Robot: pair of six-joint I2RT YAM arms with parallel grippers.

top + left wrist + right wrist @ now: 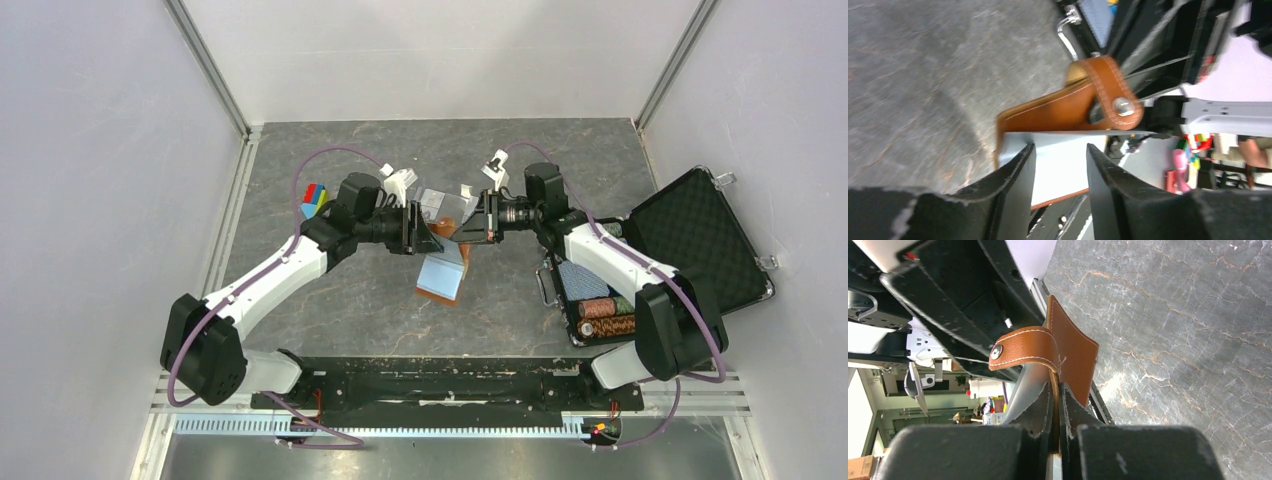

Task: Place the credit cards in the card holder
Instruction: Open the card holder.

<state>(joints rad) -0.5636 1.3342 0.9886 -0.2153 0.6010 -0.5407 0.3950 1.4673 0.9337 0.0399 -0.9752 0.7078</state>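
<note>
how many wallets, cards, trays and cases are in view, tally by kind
wallet: 1
pale card: 1
clear tray: 1
black case: 1
total: 4

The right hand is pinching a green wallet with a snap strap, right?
Not quite: the wallet is brown, not green. The right wrist view shows the right hand pinching the brown wallet, with its snap strap.
</note>
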